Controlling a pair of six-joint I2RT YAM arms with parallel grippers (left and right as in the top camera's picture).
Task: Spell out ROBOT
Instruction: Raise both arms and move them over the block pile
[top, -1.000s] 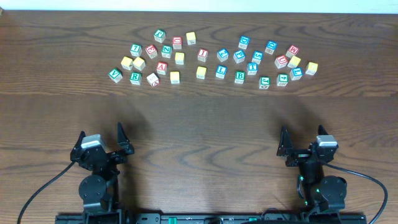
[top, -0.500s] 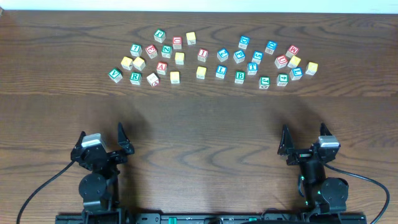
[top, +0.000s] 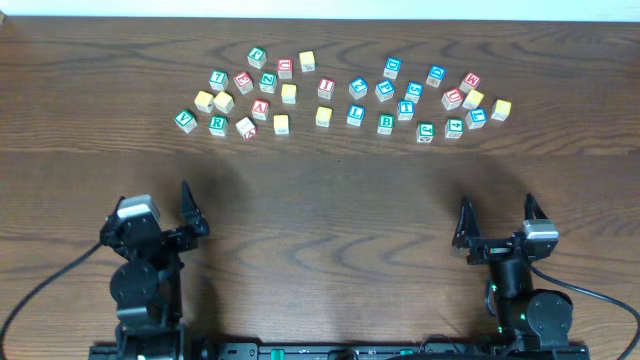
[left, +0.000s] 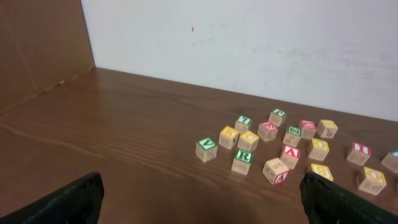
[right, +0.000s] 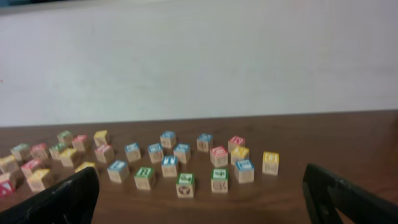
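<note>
Nothing spelled yet. R block (top: 218, 124), B block (top: 386, 123), T block (top: 405, 109), yellow block (top: 281, 124) and second yellow block (top: 323, 116) sit scattered in the far pile (yellow letters unreadable). Left gripper (top: 155, 210) and right gripper (top: 498, 215) are wide open, empty, well apart from the blocks, so all five picks are left.

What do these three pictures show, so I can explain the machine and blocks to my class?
A robot with two arms sits at a wooden table. One picture looks straight down from above. The other two come from a camera on each wrist, and the dark shapes in their bottom corners are that arm's own claw. The left gripper and right gripper are both open and hold nothing. Toward the far side lie scattered letter cubes, among them a green R, a green B, a blue T and a yellow cube. No word is laid out yet.
</note>
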